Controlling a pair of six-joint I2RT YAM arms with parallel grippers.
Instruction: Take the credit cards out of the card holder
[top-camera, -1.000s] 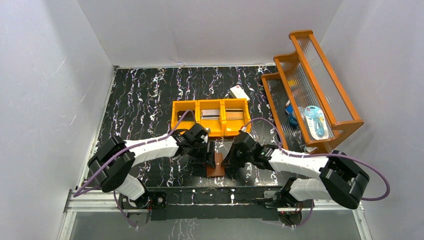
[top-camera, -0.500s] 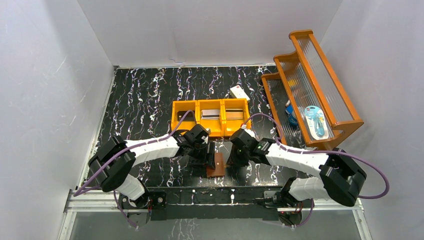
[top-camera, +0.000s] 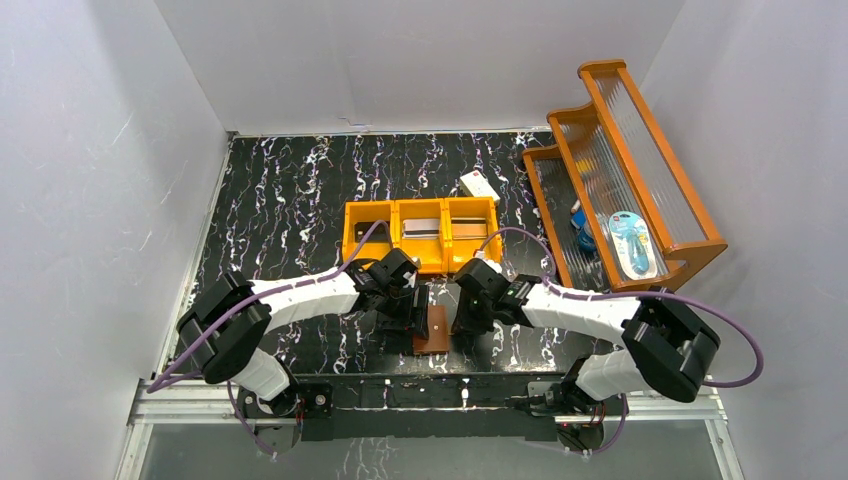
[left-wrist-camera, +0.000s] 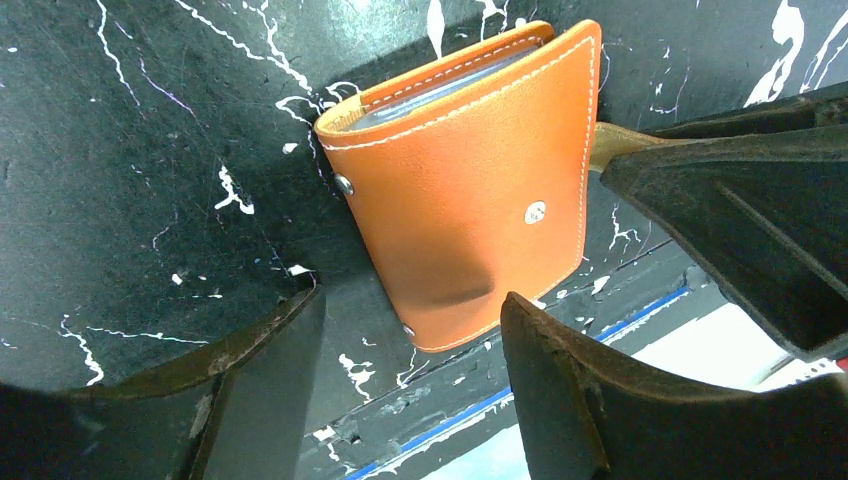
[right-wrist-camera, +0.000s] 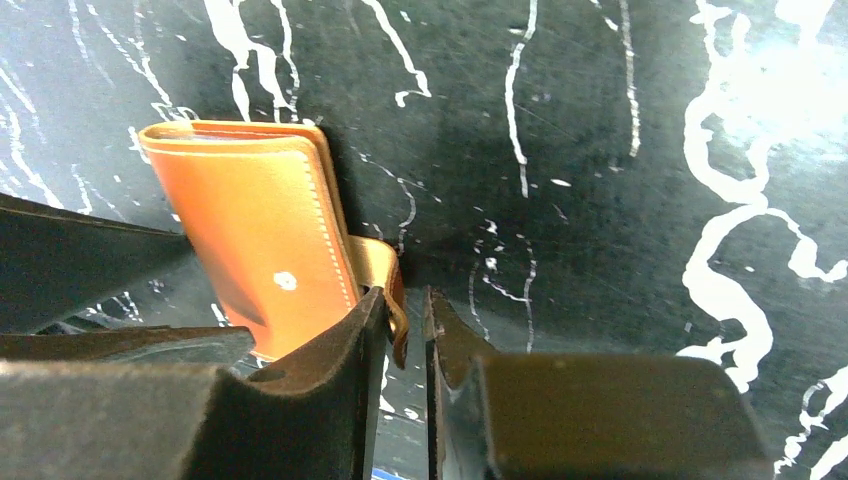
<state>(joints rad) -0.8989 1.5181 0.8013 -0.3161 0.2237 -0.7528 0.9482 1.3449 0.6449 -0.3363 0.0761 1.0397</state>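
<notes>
The card holder (left-wrist-camera: 470, 190) is a folded brown leather wallet lying flat near the table's front edge (top-camera: 432, 330). The credit cards are hidden inside it; only thin grey-blue layers show at its open edge. My left gripper (left-wrist-camera: 412, 300) is open, its fingertips either side of the wallet's near end, and it sits left of the wallet from above (top-camera: 412, 308). My right gripper (right-wrist-camera: 405, 300) stands narrowly open at the wallet's right side (top-camera: 462, 312). The snap tab (right-wrist-camera: 385, 275) hangs between its fingers, against the left one and apart from the other.
An orange three-compartment tray (top-camera: 350, 232) stands just behind the wallet, with flat grey pieces in its middle and right compartments. A cream-white box (top-camera: 479, 184) lies beyond it. A wooden rack (top-camera: 650, 190) with blue items fills the right side.
My right gripper has shifted slightly left toward the wallet and its jaws have parted a little. The left arm and the wallet have stayed put.
</notes>
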